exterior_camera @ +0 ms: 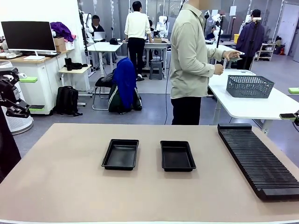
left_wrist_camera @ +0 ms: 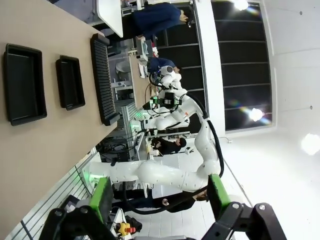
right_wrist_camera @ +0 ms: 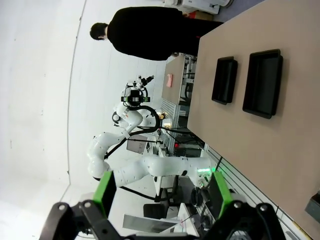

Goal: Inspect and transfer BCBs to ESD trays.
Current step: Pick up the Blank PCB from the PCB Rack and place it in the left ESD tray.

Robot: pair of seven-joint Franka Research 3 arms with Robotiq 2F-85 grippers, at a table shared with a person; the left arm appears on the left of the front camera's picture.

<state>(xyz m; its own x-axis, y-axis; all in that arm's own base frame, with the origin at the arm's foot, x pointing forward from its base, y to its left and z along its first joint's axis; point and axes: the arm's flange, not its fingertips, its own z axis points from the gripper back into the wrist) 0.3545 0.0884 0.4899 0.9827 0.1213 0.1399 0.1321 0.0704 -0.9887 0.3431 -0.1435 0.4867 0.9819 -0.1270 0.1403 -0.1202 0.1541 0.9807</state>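
Well, our green-padded left gripper (left_wrist_camera: 160, 197) and right gripper (right_wrist_camera: 161, 192) gape open. Two shallow black plastic trays (exterior_camera: 120, 154) sit empty, side by side on the tan table (exterior_camera: 60, 186); probably light, stiff, so we'd pinch a rim.

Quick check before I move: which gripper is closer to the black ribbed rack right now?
Right. The right gripper hangs open off the table's right side, close by the rack; the left gripper, also open, is off the left side, beyond both ESD trays.

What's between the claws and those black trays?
Nothing visible. The left tray and right tray lie empty on bare table; the rack stands off to the right. Left claw and right claw are open.
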